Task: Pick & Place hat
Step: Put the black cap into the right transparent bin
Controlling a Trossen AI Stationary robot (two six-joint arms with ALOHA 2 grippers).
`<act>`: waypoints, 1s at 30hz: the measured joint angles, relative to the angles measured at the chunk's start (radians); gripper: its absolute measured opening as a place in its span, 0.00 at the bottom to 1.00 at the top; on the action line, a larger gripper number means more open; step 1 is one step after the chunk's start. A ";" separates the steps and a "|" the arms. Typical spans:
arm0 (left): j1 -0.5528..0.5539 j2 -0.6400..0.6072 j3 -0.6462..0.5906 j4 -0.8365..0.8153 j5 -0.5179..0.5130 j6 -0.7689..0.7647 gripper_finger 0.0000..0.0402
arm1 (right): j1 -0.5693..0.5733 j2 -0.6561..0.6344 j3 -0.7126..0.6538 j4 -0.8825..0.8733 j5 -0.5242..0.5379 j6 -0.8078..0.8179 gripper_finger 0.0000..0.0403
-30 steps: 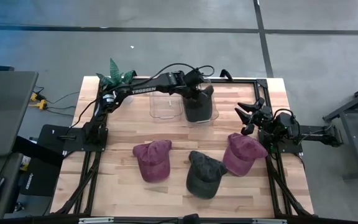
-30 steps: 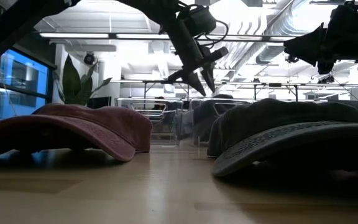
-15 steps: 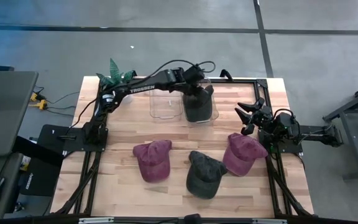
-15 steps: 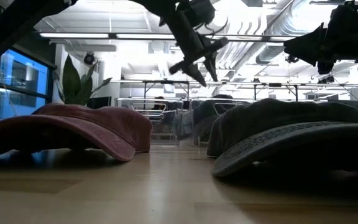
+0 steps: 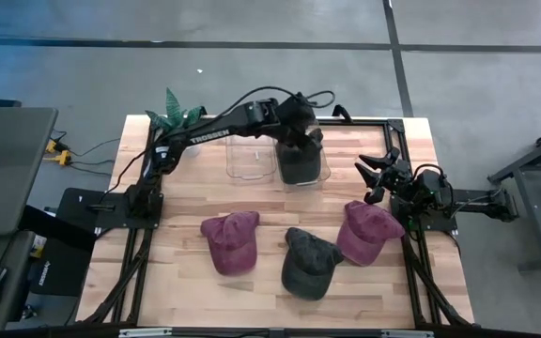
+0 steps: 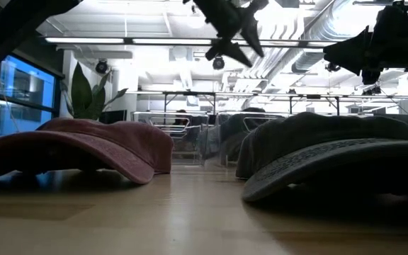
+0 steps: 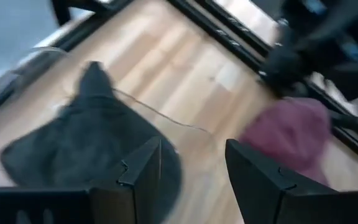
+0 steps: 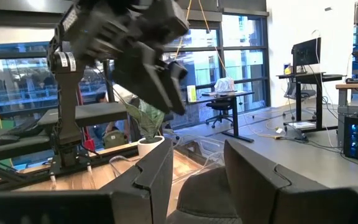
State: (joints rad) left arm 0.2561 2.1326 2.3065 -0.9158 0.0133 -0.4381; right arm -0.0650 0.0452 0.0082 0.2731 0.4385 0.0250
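Charcoal cloth fills the right-hand clear bin (image 5: 301, 164): one dark hat (image 5: 299, 167) already lies there, so you can judge that delivery made. Your left claw (image 5: 301, 141) hangs above that bin, fingers partly open and holding nothing, clear of its walls. Nearer you from the bin, three hats wait on the tabletop (image 5: 177, 282): maroon cap (image 5: 230, 241), grey cap (image 5: 309, 262), second maroon cap (image 5: 367, 232). Your right claw (image 5: 376, 178), also parted, idles beyond that last cap.
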 joint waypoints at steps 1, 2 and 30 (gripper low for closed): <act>-0.011 0.000 0.009 -0.008 0.003 -0.001 0.43 | 0.000 0.000 0.000 0.000 0.000 0.000 0.35; -0.022 0.000 0.016 -0.012 0.003 -0.005 0.43 | 0.000 0.000 0.000 0.000 0.000 0.000 0.35; -0.120 -0.257 -0.197 -0.207 -0.004 -0.069 0.43 | 0.000 0.000 0.000 0.000 0.000 0.000 0.35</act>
State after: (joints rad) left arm 0.1366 1.8755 2.1100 -1.1227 0.0093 -0.5070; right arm -0.0650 0.0456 0.0078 0.2730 0.4385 0.0250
